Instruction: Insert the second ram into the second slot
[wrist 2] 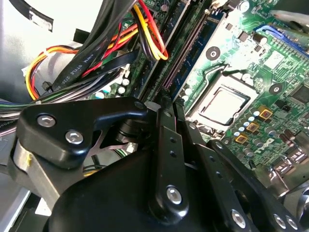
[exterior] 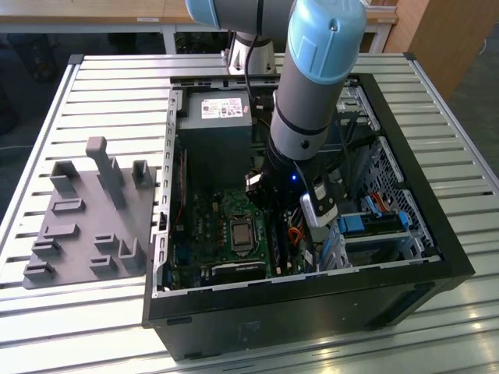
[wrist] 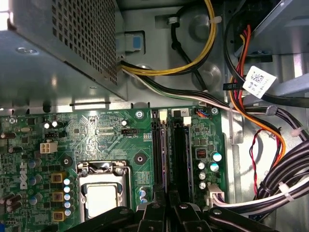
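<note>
Second ram sits edge-on in a slot just beside the CPU socket; neighbouring slot has a RAM stick in it too. Gripper is directly over the slots, fingers drawn together; can't tell if pinching anything.

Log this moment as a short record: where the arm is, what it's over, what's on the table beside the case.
arm: reaching down into the open PC case
gripper: low over the RAM slots, beside the CPU socket
RAM stick: cannot tell if held
cables: bundle next to the slots
table: grey fixture tray at the exterior view's left of the case
</note>
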